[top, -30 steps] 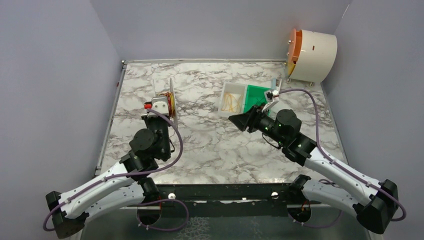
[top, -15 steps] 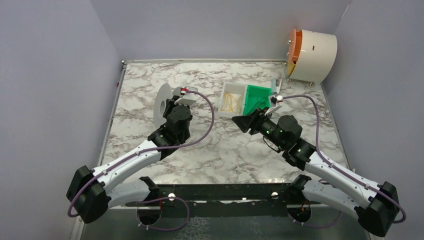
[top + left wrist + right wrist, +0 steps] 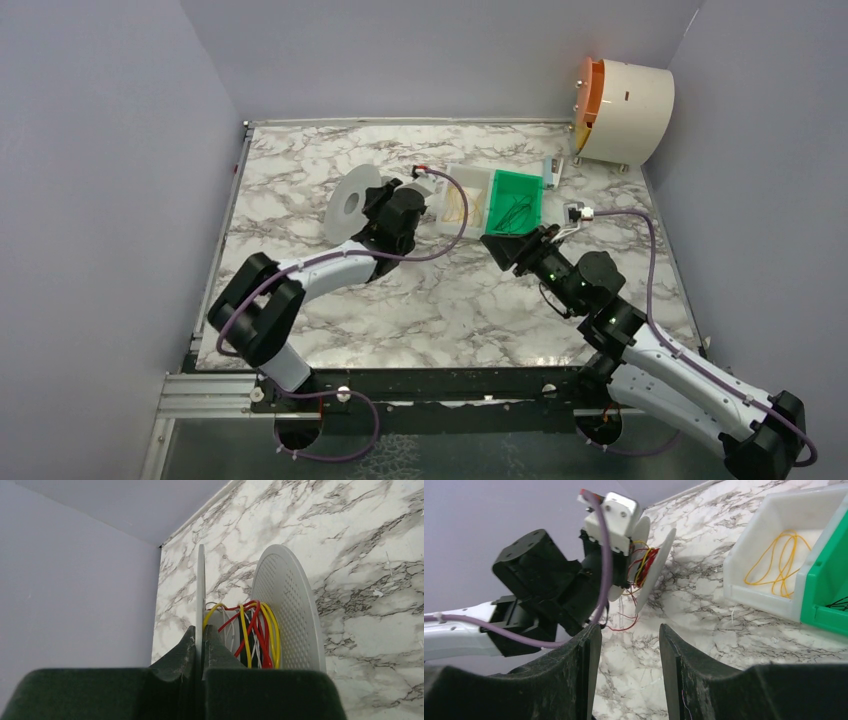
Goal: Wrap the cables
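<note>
Left end effector (image 3: 201, 645) clamps spool (image 3: 287, 610) flange; cables (image 3: 252, 632) wound just beyond.

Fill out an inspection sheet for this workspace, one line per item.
Surface: marbled table top, flat.
Job's things: white spool carrying yellow and red cables wound between its discs; one red strand trails onto the table. Loose yellow cables lie in the white bin; thin dark cables in the green bin.
Clutter: small white scraps on the table; a small light-blue and white object beside the green bin.
Grippers: left end effector shut on one disc of the spool, holding it on edge. Right end effector open, empty, facing the spool.
Cables: purple hoses run along both arms.
Surroundings: plain grey walls; white drum with orange face at the far right corner.
</note>
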